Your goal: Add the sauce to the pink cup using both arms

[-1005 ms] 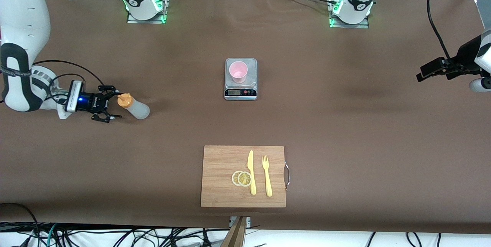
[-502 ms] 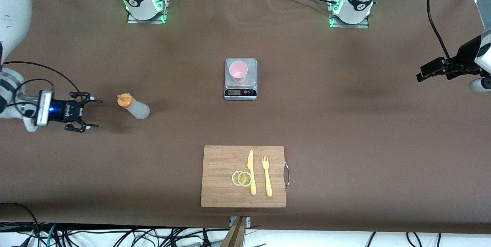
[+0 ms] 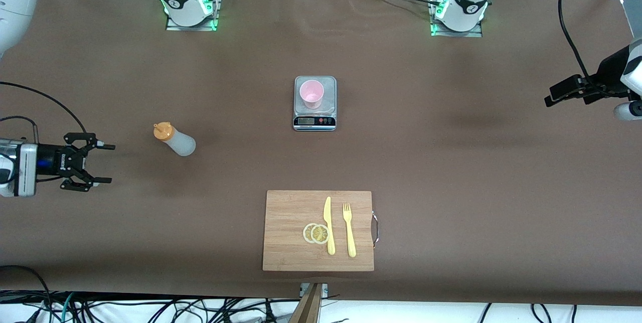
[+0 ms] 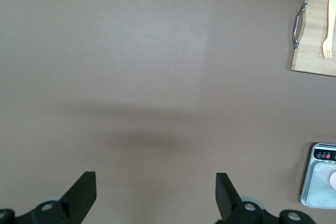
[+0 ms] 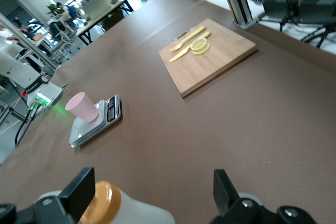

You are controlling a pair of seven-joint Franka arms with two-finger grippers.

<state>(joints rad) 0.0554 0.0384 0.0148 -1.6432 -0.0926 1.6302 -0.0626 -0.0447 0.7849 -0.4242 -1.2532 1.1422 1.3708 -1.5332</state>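
Read the tabletop (image 3: 451, 172) as a clock face seen from the front camera, with twelve at the robots' bases.

The pink cup (image 3: 311, 93) stands upright on a kitchen scale (image 3: 314, 121) just above the dial's centre. That is presumably so the added sauce can be weighed, with the spot within reach of both arms. Its inside looks plain pink, and I cannot tell whether any sauce is in it.

The sauce bottle (image 3: 174, 140) rests on the tabletop at about eight o'clock from the cup, well apart from it. Its orange cap points toward the right arm's end, and nothing grips it.

The right tool (image 3: 110, 163) hovers over bare tabletop out at nine o'clock. Its fingers are spread wide around nothing and its mouth faces the bottle, a pose suited to taking the bottle from the side. The left tool (image 4: 155, 195) waits over bare tabletop at three o'clock, likewise wide open and holding nothing.

This fits either a bottle about to be fetched for pouring or one set back down after it.

- **Tools:** two.
- **Cup, scale and bottle:** one of each.
- **Wooden board (image 3: 291, 207):** one, at six o'clock.
- **On the board:** one knife (image 3: 328, 225), one fork (image 3: 348, 230) and two lemon slices (image 3: 316, 233). All sit clear of any path from bottle to cup.
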